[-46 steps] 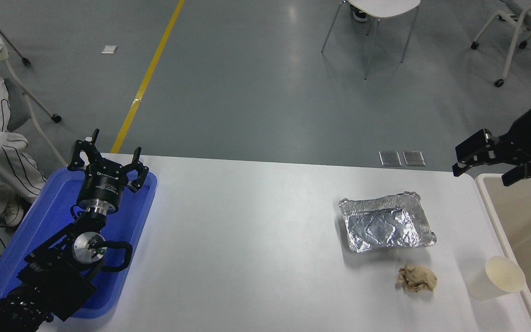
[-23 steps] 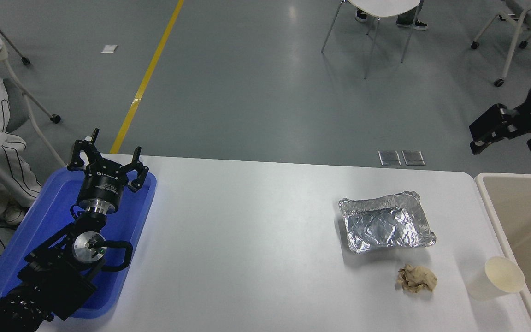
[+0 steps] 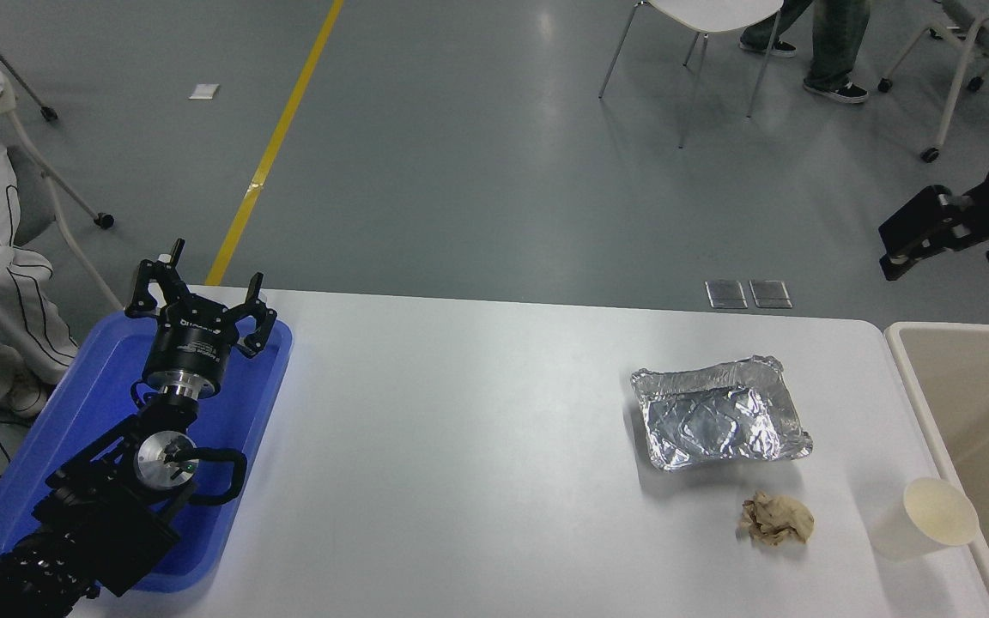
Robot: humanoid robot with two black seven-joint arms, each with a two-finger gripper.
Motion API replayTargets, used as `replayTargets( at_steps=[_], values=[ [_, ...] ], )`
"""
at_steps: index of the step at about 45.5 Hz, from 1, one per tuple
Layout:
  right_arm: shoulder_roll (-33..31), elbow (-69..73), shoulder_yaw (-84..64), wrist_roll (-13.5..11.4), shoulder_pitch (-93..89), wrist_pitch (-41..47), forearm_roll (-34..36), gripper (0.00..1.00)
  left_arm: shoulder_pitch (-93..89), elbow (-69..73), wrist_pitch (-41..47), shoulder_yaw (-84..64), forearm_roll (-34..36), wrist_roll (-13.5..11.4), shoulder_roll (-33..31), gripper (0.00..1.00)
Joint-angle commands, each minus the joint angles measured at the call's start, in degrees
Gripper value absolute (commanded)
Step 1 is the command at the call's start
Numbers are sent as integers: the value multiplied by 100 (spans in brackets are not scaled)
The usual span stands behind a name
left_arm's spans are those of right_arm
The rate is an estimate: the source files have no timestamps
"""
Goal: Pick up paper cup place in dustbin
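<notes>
The off-white paper cup (image 3: 924, 519) stands upright near the table's right front edge, its open rim facing up. The dustbin (image 3: 911, 378) stands just right of the table, with a beige inside and a white rim. My right gripper (image 3: 958, 249) is open and empty, high at the right edge, beyond the table's far edge and far above the cup. My left gripper (image 3: 201, 302) is open and parked over the blue tray at the lower left.
A crumpled silver foil tray (image 3: 718, 421) sits left of and behind the cup. A tan paper wad (image 3: 775, 519) lies left of the cup. A blue plastic tray (image 3: 74, 429) is at the left. People and chairs are beyond the table.
My right gripper has risen. A person's legs have come into view at the top right.
</notes>
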Motion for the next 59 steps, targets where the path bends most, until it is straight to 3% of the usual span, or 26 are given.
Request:
replayTargets(
  at_steps=[1, 9, 19, 30, 39, 59],
  values=[
    [-718, -33, -328, -20, -243, 0, -241, 100, 7, 0, 1, 0, 1, -8, 0, 100],
    [-1141, -349, -179, -29, -823, 0, -364, 99, 7, 0, 1, 0, 1, -8, 0, 100],
    [-1316, -446, -82, -29, -1675, -52, -31, 99, 7, 0, 1, 0, 1, -8, 0, 100],
    [-1826, -454, 972, -11, -3133, -1967, 198, 100, 7, 0, 1, 0, 1, -8, 0, 100],
    [-1730, -595, 1386, -11, -4039, -2794, 198, 100, 7, 0, 9, 0, 1, -8, 0, 100],
    [-1422, -1228, 1720, -20, -5183, -3032, 172, 100, 7, 0, 1, 0, 1, -8, 0, 100]
  ],
)
